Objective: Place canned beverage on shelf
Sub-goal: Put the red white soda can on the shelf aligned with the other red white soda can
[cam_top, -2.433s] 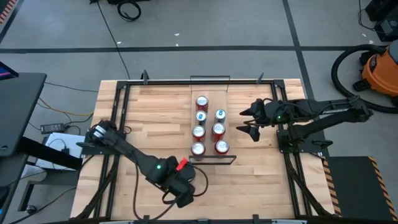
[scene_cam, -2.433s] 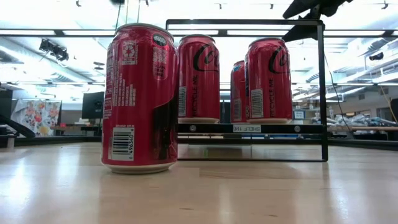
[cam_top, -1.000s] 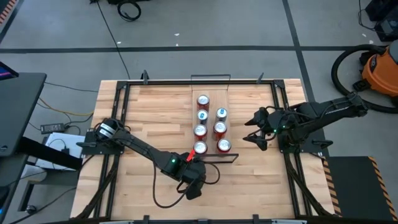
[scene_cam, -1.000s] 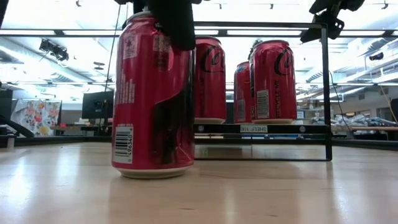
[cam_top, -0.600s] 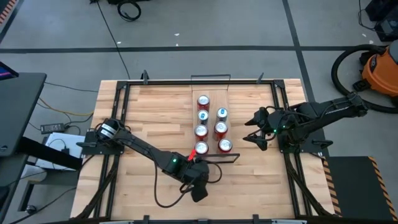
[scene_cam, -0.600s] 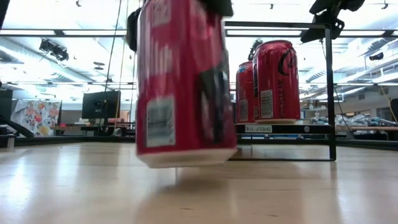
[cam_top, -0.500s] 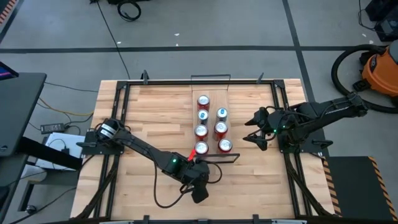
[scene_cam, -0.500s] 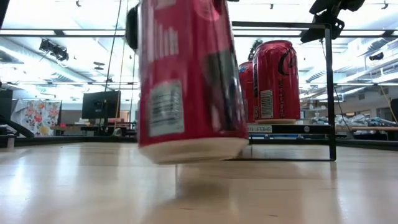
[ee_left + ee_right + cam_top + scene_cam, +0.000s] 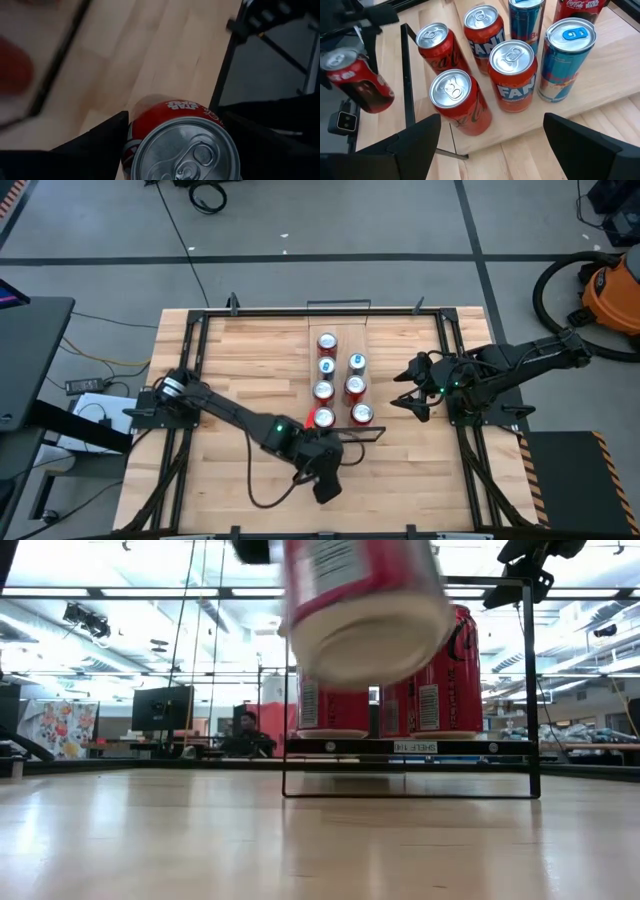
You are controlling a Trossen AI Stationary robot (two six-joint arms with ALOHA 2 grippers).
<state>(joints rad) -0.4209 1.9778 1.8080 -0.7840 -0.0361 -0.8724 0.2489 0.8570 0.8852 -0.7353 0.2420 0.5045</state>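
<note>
Bright overhead ceiling lights, glare on tabletop, lifted red can motion-blurred, left wrist view soft.

We look down on a red can, its silver lid and pull tab facing us and white lettering along its upper shoulder. The left tool flanks it, one dark finger at nine o'clock of the can and the other at three o'clock. Beyond lies the light wooden worktop. A thin black wire rail crosses at ten o'clock, a blurred red shape beside it.
</note>
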